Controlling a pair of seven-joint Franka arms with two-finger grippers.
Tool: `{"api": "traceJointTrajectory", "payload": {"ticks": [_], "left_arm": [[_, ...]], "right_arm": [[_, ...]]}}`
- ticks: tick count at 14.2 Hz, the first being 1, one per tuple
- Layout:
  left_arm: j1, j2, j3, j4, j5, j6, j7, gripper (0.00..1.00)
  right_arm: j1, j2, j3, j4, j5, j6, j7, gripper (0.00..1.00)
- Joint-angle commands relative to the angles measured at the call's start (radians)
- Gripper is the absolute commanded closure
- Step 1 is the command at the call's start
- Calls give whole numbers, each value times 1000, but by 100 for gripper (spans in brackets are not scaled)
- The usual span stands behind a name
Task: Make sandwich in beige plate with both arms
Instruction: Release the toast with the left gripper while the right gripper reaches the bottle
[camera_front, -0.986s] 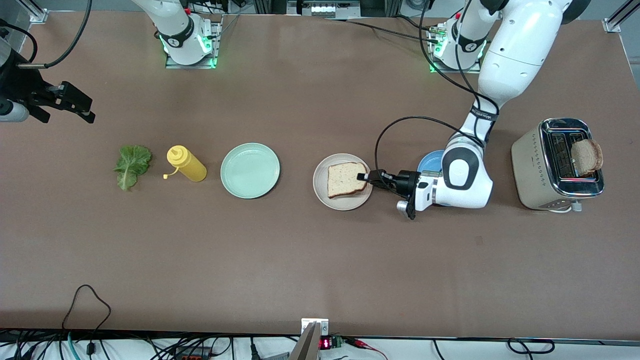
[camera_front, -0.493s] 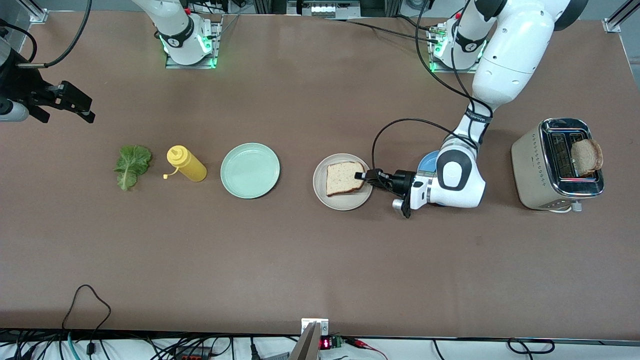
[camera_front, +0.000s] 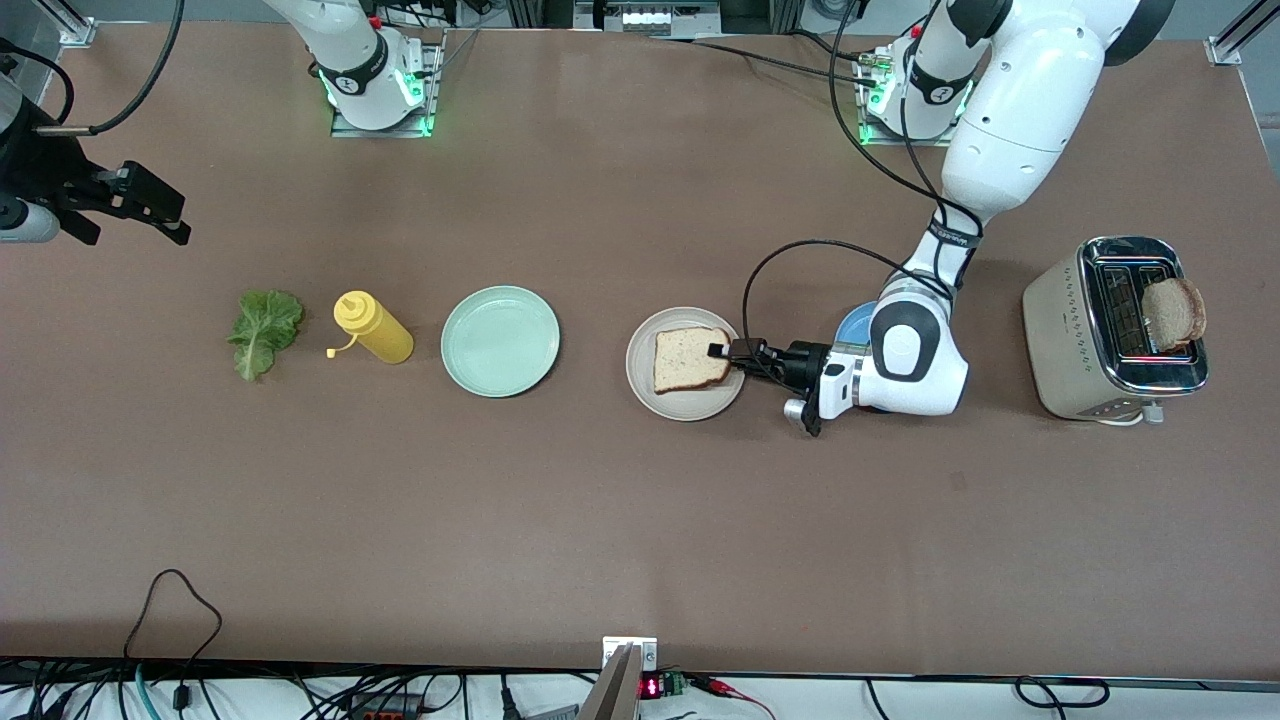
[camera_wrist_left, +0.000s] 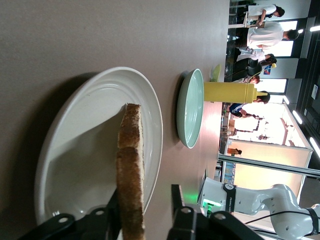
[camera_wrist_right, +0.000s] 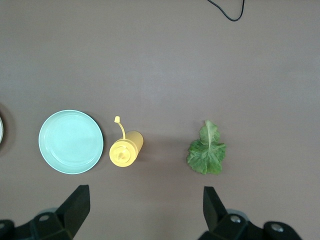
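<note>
While the bread slice (camera_front: 690, 359) lies on the beige plate (camera_front: 684, 405), the left end effector (camera_front: 727, 352) sits low at the plate's rim on the side toward the left arm's end of the counter (camera_front: 640, 520), its fingers (camera_wrist_left: 181, 216) either side of the slice's crust edge; the left wrist view shows a gap between the crust and at least one finger, so whether they pinch the bread or have let go I cannot tell. A blue plate (camera_front: 858, 322) lies just beside the beige one, mostly covered by the left arm's wrist. Nearer the left arm's end stands a toaster (camera_front: 1115, 328) with a second slice (camera_front: 1174, 312) sticking up from a slot. Toward the right arm's end, the mint-green plate (camera_front: 500, 341) sits apart from the beige plate with bare counter between them, then a yellow squeeze bottle (camera_front: 373, 327) standing upright, then the lettuce leaf (camera_front: 264, 329). The right end effector (camera_front: 150, 212) waits in the air over the counter's end edge, its fingers (camera_wrist_right: 75, 205) spread wide. A broad strip of counter nearer the front camera carries nothing.
</note>
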Motion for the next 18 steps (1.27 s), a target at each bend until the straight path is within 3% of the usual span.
{"api": "traceJointTrajectory", "payload": {"ticks": [1,5,10,13,18], "left_arm": [[-11,-34,16,-11,67,28,21,0],[-11,-126,16,0,346,55,-142,0],[-9,-256,5,17,749,44,-420,0],[-3,-301,16,21,925,13,-483,0],[7,-311,22,182,1245,-175,-603,0]], "right_arm": [[-11,-8,6,-5,-2,-21,-24,0],[-29,2,-1,-9,38,-24,-250,0],[-143,-6,-8,-107,281,-8,-534,0],[-218,-15,-9,-199,419,41,-754,0],[-341,-26,-11,-389,663,100,-1134,0]]}}
